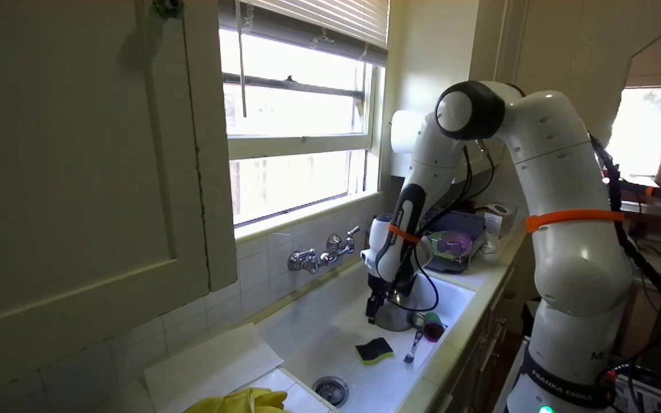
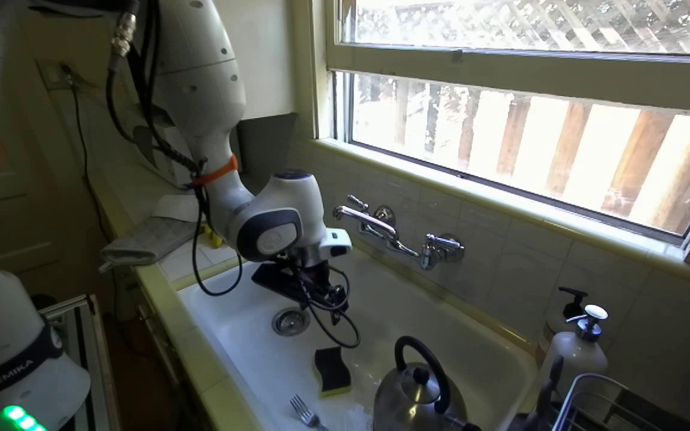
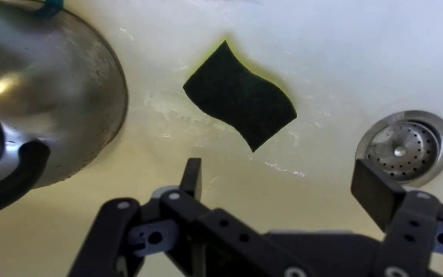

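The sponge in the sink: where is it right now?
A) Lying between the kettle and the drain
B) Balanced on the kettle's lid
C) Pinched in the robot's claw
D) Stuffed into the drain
A: the wrist view shows the sponge lying in the sink, with the kettle on one side, the drain on the other, and the open gripper holding nothing.

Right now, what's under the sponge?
The sponge lies on the white sink floor, visible around it; the patch directly beneath is covered, so anything there can't be seen.
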You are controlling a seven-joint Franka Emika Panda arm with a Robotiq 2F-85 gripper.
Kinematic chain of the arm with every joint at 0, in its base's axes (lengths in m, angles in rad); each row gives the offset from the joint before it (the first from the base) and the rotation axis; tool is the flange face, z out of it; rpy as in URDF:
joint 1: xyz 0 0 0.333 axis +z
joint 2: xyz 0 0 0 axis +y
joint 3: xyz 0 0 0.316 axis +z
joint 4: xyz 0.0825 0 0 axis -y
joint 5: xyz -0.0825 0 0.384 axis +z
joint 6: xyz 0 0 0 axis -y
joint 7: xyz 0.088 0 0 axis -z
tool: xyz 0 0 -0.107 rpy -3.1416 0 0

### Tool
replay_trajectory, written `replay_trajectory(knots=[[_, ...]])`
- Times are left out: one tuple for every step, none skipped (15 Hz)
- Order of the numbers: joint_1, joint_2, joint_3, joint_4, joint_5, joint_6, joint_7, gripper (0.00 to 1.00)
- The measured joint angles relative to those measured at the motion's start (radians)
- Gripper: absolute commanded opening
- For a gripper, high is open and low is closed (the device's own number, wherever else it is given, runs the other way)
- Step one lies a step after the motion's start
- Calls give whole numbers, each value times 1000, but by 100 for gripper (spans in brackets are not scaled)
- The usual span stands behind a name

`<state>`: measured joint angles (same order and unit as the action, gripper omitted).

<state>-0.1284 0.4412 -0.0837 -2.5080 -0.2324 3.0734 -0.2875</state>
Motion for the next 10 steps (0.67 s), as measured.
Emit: replay_trajectory(knots=[[-18,37,11,12,-2,22,-36,100],[-34,72,19,27,-8,35,-69,100],[-45,103,22,46,-18,41,-94,100],[-52,131,22,66,-26,41,-110,100],[-57,157,21,87,-29,41,-120,100],[-58,181,20,109,-29,41,-124,100],[-58,198,20,128,-29,41,-125,100],[-58,210,20,141,-29,41,-125,100],[-58,216,20,149,-29,41,-125,100],[-58,219,20,152,-29,41,-125,100]])
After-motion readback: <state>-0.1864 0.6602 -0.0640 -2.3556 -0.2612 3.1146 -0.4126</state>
